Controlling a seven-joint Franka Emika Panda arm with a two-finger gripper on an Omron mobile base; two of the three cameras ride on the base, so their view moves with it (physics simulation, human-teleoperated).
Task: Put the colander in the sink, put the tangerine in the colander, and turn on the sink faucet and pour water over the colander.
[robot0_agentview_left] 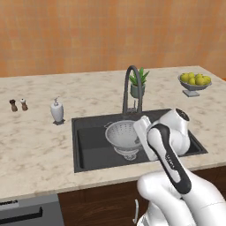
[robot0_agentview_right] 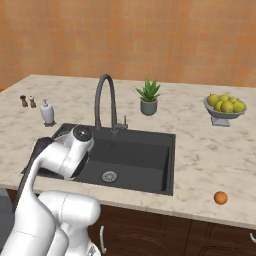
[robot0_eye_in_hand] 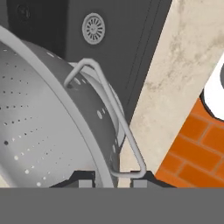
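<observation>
Colander hangs over the sink, pinched at rim/handle by gripper, jaws shut on it. Thin perforated metal: light & stiff, not fragile, but slick, and an edge grip lets it swing, so lower slow. Handle loop is the sensible hold. Tangerine sits on counter, right of sink, near front edge.

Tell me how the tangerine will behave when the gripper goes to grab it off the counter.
The tangerine is small and round, lying alone on flat counter, so a nudge would probably roll it. Its smooth, curved skin may slip between narrow fingers. It looks light for the arm; as fruit, it could bruise under a hard squeeze.
</observation>
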